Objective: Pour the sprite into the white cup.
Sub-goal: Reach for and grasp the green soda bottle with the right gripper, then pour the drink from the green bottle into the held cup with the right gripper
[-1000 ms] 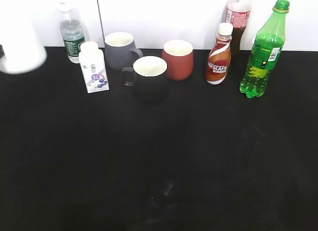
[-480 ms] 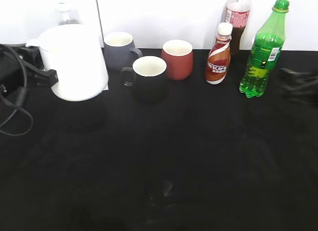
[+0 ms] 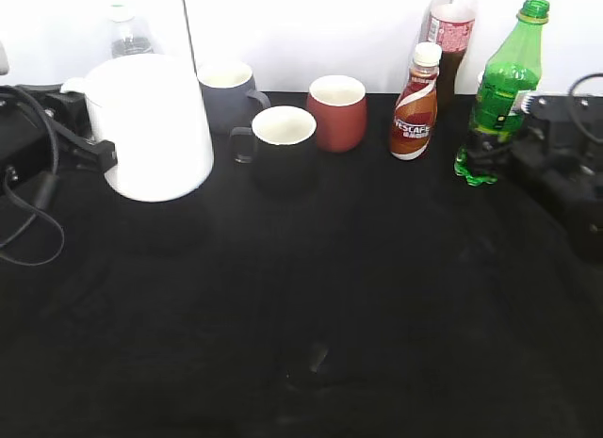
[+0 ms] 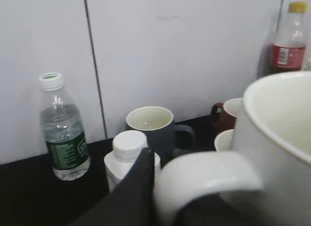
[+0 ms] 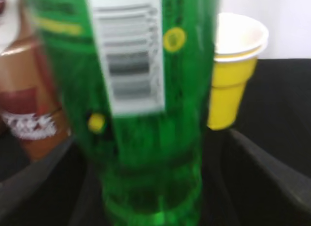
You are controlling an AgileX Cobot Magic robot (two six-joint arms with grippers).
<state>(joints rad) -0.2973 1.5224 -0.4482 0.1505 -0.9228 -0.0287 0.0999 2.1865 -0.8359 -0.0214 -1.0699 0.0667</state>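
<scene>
The white cup (image 3: 155,127) hangs above the table at the left, held by its loop handle in my left gripper (image 3: 99,155). In the left wrist view the cup (image 4: 282,138) fills the right side, and the left gripper (image 4: 160,201) is shut on the handle. The sprite (image 3: 499,89), a tall green bottle with a green cap, stands at the back right. My right gripper (image 3: 495,151) is at its lower half. In the right wrist view the sprite (image 5: 141,138) stands between the two fingers of the right gripper (image 5: 150,187), which are spread apart on either side.
A black mug (image 3: 283,146), a grey mug (image 3: 226,94) and a red cup (image 3: 336,111) stand mid-back. A Nescafe bottle (image 3: 415,104) and a cola bottle (image 3: 450,33) are left of the sprite. A water bottle (image 3: 127,33), a small white bottle (image 4: 129,158) and a yellow paper cup (image 5: 233,70) are nearby.
The left arm has brought the white cup in from the left edge toward the middle. The right arm has come in from the right and reached the sprite.
</scene>
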